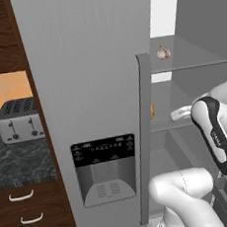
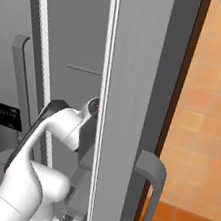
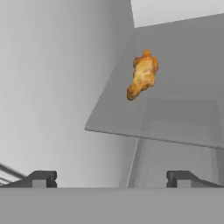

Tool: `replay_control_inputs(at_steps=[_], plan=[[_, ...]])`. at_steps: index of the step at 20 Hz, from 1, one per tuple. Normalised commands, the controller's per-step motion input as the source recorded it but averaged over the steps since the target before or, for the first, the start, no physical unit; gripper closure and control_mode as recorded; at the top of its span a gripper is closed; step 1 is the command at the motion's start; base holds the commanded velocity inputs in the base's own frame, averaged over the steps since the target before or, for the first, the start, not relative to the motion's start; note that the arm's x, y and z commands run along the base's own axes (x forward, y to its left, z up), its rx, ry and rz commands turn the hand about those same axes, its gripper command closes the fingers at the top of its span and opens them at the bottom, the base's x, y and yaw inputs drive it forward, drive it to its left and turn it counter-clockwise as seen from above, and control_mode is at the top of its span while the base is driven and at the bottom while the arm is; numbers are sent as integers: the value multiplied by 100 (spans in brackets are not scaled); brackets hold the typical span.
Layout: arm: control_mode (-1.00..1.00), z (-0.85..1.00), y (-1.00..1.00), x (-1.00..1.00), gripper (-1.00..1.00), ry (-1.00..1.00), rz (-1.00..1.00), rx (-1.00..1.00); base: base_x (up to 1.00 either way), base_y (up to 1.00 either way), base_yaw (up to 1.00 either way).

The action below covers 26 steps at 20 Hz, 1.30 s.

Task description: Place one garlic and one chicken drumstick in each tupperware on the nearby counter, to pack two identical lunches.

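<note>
Arm is reaching into the open fridge, between the closed left door with the dispenser panel point(image 1: 105, 168) and the swung-open right door point(image 2: 132, 111). In the hand view the gripper point(image 3: 111, 179) is sitting with jaws spread wide, nothing between the fingertips point(image 3: 41, 178). Chicken drumstick point(image 3: 142, 75) is lying on a glass fridge shelf point(image 3: 175, 118), well ahead of the fingers and apart from them, near the shelf's left side. In the left base view only an orange sliver of it point(image 1: 152, 111) is peeking past the door's vertical handle point(image 1: 146, 132), on the middle shelf. One garlic point(image 1: 163, 53) is sitting on the upper shelf, above the drumstick. The counter point(image 1: 20, 155) is off to the left of the fridge, carrying a silver toaster point(image 1: 19, 120); drawers with curved handles point(image 1: 21, 196) are showing below it.
</note>
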Motion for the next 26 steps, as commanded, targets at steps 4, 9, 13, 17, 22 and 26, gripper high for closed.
replay_control_inputs(at_steps=[4, 9, 13, 17, 22, 26], plan=[[-100, -44, 0, 100, -100, 12, -16, 15, 0, 0, 0], [-100, -44, 1, 100, -100, 11, -15, 2, 0, 0, 0], [-100, -13, 0, 90, -100, 1, -1, 2, 0, 0, 0], [-100, -10, 5, 99, -100, 8, 0, 0, 0, 0, 0], [-100, -32, 0, 91, -100, 2, 2, 0, 0, 0, 0], [-100, -54, 0, 84, -100, 0, 2, 0, 0, 0, 0]])
